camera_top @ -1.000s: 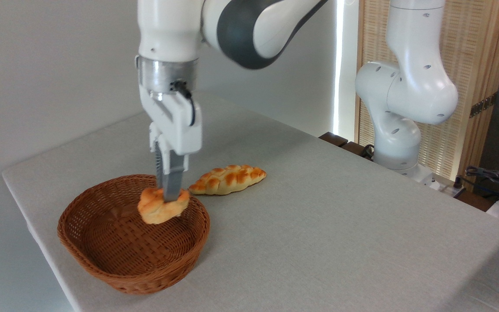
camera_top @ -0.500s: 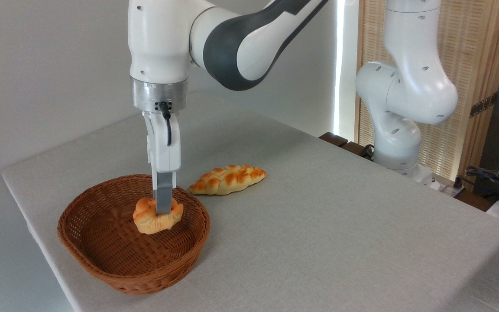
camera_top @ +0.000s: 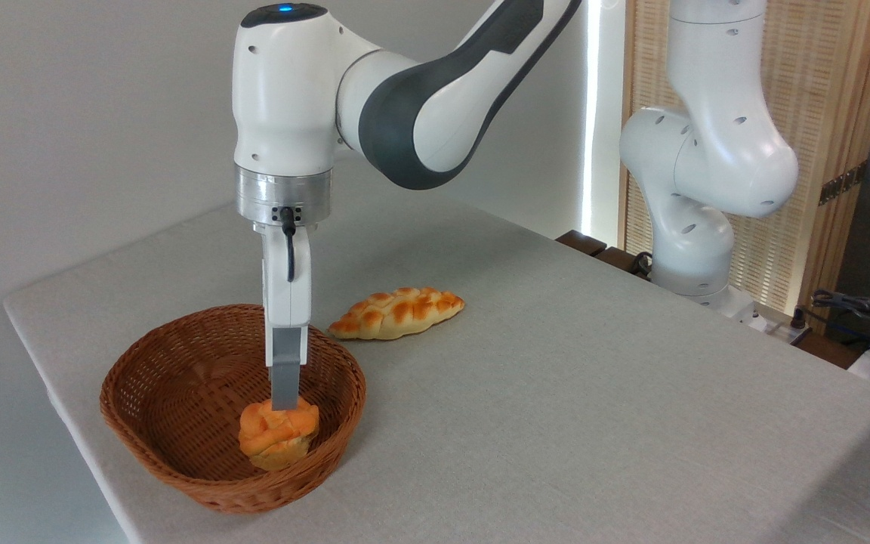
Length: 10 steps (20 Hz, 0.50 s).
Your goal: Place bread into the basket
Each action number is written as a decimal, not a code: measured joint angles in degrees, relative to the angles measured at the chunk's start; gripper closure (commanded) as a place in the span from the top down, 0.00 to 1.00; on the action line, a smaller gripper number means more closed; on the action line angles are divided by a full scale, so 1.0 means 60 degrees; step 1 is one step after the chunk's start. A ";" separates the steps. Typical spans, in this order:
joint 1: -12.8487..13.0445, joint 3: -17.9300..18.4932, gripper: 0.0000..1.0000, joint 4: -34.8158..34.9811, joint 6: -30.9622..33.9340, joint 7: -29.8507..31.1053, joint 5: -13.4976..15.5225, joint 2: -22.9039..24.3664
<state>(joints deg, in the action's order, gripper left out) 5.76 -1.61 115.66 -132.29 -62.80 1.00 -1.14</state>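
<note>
The bread [camera_top: 278, 438], a small round bun with an orange knotted top, rests on the floor of the round brown wicker basket [camera_top: 140, 423], toward its right front side. My gripper [camera_top: 284, 404] points straight down into the basket, directly above the bun. I see it edge-on, so one grey finger hides the other. The fingertips [camera_top: 284, 393] reach only the bun's top, and the bun sits below them rather than between them. The gripper looks open and holds nothing.
A long braided golden loaf [camera_top: 397, 312] lies on the grey table [camera_top: 556, 393] just behind and right of the basket. The arm's white base [camera_top: 695, 227] stands at the table's far right edge. Cables and clutter [camera_top: 865, 310] sit at the right.
The gripper has come down into the basket with the bun. The bun, gripped between the fingers earlier, now lies lower than the fingertips on the basket floor.
</note>
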 measured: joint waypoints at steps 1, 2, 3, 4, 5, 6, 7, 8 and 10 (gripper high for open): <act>-0.0008 0.0003 1.00 -0.0030 -0.0009 0.0136 0.0069 0.0015; -0.0015 0.0005 1.00 -0.0095 -0.0014 0.0385 0.0232 0.0044; -0.0021 0.0006 1.00 -0.0205 -0.0014 0.0684 0.0393 0.0071; -0.0023 0.0006 1.00 -0.0366 0.0008 0.1015 0.0506 0.0093; -0.0023 0.0004 1.00 -0.0560 0.0156 0.1345 0.0575 0.0111; -0.0023 0.0004 1.00 -0.0775 0.0517 0.1615 0.0600 0.0127; -0.0023 0.0005 1.00 -0.0987 0.1022 0.1767 0.0605 0.0139; -0.0024 0.0005 1.00 -0.1208 0.1612 0.1870 0.0609 0.0153; -0.0031 0.0013 1.00 -0.1777 0.3053 0.1954 0.0609 0.0177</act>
<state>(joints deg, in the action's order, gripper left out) 5.57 -1.53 105.00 -113.97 -51.07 4.65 -0.08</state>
